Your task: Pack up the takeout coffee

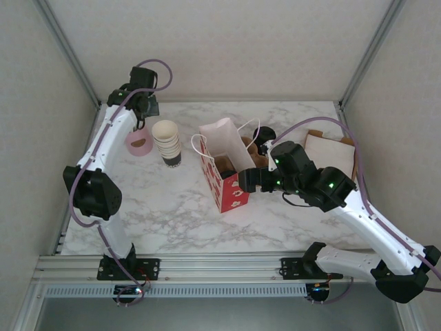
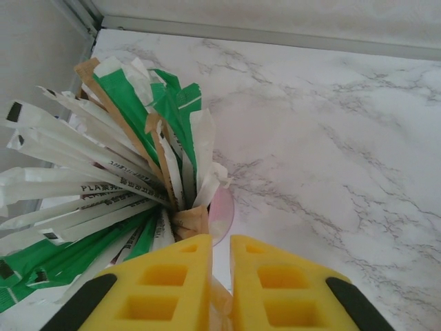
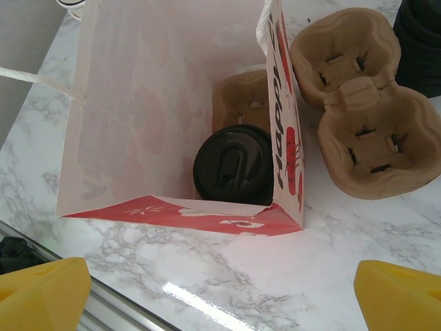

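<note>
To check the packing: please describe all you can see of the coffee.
The coffee stands upright inside the open paper bag. Its round, glossy black plastic lid faces up; the body is hidden. It sits beside an empty pocket of a brown pulp carrier, near the bag's red front edge. The right fingers are clear of it.

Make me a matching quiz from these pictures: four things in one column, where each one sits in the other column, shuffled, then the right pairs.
Things
1. takeout coffee
2. empty cup carrier
3. stack of cream cups
4. packets

Places
A. on the marble table, just outside the bag's wall
B. inside the red and white paper bag
C. fanned out of the pink holder
D. upright on the table, between the pink holder and the bag

Pairs: 1-B, 2-A, 3-D, 4-C
</note>
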Motion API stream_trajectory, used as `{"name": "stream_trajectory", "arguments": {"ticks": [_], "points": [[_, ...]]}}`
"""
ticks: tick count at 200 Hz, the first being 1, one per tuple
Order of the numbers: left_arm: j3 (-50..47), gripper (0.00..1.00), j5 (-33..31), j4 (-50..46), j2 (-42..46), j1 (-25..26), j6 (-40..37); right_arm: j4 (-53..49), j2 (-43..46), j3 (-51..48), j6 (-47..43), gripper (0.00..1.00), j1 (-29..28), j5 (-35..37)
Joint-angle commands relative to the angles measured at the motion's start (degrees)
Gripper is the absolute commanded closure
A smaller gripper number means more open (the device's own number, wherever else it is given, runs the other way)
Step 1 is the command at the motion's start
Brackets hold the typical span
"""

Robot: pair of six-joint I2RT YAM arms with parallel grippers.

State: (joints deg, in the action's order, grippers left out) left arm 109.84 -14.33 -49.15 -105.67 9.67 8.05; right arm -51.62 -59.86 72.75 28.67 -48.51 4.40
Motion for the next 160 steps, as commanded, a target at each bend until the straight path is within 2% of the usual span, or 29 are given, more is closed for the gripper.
{"name": "stream_trajectory", "arguments": {"ticks": [1, 96, 160], "points": [[0.9, 0.84, -3.48, -0.27, 3.89, 0.35, -0.75, 1.03, -0.27, 1.26, -0.54, 0.01, 0.46, -0.35], [4.76, 0.82, -4.14, -1.95, 10.03, 0.37, 0.9, 0.9, -0.44, 2.57, 0.31, 0.01, 0.44, -1.0], [9.33, 0.79, 0.69, -2.49, 15.08, 0.37, 2.4, 0.58, 0.26, 2.49, 0.88, 0.01, 0.44, -0.7]]}}
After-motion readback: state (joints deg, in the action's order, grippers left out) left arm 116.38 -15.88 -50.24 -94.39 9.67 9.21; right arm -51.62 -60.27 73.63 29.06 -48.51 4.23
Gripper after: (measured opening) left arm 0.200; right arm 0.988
